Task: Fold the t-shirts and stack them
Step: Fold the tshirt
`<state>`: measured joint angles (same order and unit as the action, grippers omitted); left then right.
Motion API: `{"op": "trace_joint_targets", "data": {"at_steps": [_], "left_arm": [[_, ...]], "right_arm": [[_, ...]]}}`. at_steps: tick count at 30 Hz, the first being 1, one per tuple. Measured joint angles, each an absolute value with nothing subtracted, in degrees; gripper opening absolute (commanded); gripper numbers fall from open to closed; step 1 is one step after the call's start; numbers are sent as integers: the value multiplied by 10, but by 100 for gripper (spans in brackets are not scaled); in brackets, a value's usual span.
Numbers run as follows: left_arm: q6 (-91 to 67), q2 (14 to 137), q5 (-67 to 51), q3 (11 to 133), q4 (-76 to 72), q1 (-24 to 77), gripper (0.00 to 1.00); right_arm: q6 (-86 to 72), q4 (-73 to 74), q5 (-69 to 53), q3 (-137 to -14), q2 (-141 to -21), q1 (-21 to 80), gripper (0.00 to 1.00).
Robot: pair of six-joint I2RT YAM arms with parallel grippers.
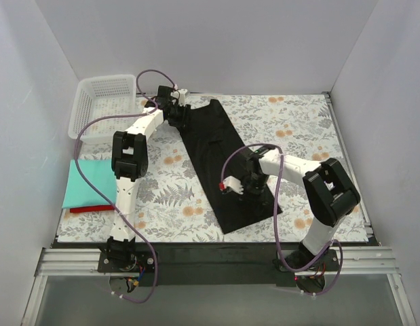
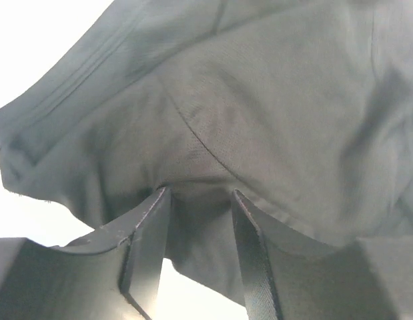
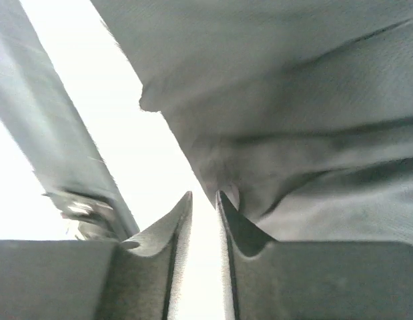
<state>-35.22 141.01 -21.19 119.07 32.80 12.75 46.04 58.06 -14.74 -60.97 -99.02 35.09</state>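
A black t-shirt, folded into a long strip, lies diagonally across the floral table. My left gripper is at the strip's far left corner. In the left wrist view its fingers stand moderately apart with black cloth bunched between them, but it is not yet shut on the shirt. My right gripper is at the strip's near end, toward its right corner. Its fingertips stand a narrow gap apart with only bright light between them. The black cloth lies against the outside of the right finger.
A folded teal shirt lies on a red one at the table's left edge. A white mesh basket stands at the back left. White walls close in the left, back and right sides.
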Motion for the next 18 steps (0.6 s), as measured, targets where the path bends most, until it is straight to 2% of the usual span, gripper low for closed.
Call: {"op": "trace_joint_targets", "data": {"at_steps": [3, 6, 12, 18], "left_arm": [[-367, 1439, -231, 1239, 318, 125, 43], [-386, 1417, -243, 1207, 290, 126, 45], [-408, 1288, -259, 1060, 264, 131, 44], [-411, 1220, -265, 991, 272, 161, 41]], "right_arm": [[443, 620, -232, -677, -993, 393, 29], [432, 633, -269, -762, -995, 379, 31], [431, 638, -256, -801, -1010, 321, 26], [418, 619, -213, -798, -1072, 294, 20]]}}
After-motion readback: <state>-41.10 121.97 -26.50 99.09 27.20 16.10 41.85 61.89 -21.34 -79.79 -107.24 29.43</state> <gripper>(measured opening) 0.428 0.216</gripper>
